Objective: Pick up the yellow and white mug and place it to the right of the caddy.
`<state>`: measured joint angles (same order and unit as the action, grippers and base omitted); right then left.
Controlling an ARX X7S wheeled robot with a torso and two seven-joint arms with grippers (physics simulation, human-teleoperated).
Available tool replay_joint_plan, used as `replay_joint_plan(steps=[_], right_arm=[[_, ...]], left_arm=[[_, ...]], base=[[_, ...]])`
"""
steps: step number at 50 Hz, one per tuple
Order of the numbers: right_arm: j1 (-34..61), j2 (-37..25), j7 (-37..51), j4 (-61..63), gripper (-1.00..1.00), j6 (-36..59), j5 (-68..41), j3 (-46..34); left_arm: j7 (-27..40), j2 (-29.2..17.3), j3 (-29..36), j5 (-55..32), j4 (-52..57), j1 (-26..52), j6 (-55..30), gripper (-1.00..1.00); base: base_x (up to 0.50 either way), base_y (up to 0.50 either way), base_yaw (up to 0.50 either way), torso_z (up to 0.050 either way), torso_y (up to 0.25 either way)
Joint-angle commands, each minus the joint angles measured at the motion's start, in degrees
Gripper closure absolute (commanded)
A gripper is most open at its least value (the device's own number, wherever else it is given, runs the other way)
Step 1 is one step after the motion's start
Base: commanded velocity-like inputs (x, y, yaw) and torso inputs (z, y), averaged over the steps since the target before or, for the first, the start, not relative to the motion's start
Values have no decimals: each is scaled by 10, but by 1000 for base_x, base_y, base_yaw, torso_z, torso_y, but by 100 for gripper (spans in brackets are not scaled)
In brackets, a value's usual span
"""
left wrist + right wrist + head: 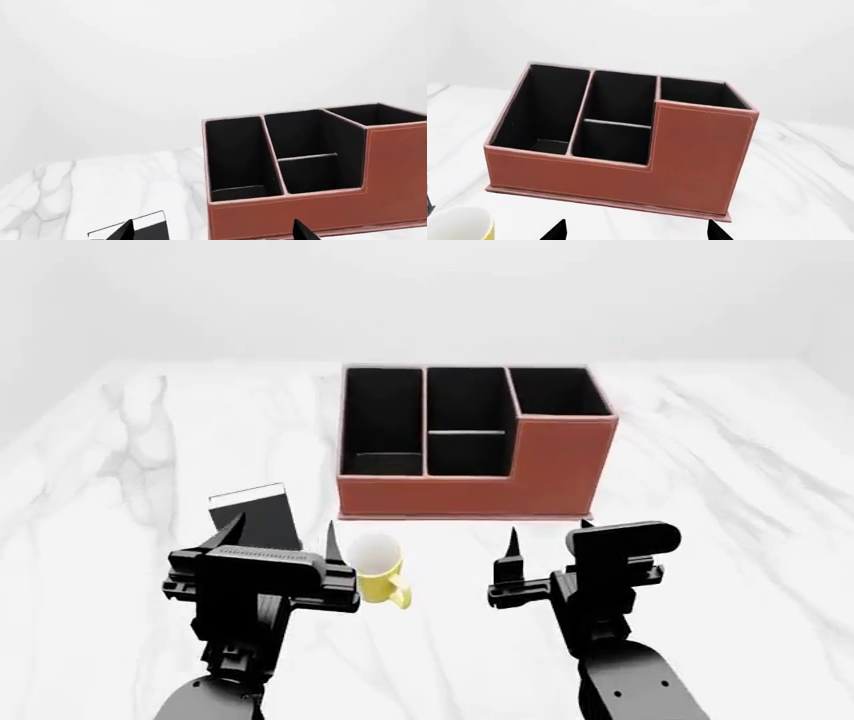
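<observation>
Since the mug (375, 562) stands upright before the caddy (467, 440), just right of your left gripper (276, 536), use it; both grippers' fingers, right (547, 540) included, are spread, empty.

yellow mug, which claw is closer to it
Left. The left claw sits right beside the yellow mug, one fingertip almost over its rim; the right claw is off to the mug's right, clearly apart.

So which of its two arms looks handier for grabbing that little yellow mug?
Probably the left. The yellow and white mug sits right beside the open left gripper, while the right gripper hovers farther off.
</observation>
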<state>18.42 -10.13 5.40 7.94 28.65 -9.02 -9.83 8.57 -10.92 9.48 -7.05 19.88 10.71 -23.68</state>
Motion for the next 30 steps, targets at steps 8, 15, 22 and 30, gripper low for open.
replay_joint_plan(steps=[8,15,22,30], right_arm=[[-2,-5,6,1,-100,-6,1,-12],[-5,-7,2,7,-100,-5,-7,-9],[-5,-7,2,7,-100,-5,-7,-9],[-5,-7,2,7,-100,-5,-7,-9]], left_arm=[[14,-7,-2,-2,15,-5,-7,-100],[17,-9,-2,-3,25,-8,-11,-100],[17,-9,-2,-3,25,-8,-11,-100],[17,-9,-2,-3,25,-8,-11,-100]], base=[[194,0,0,0,2],[0,0,0,0,0],[0,0,0,0,0],[0,0,0,0,0]])
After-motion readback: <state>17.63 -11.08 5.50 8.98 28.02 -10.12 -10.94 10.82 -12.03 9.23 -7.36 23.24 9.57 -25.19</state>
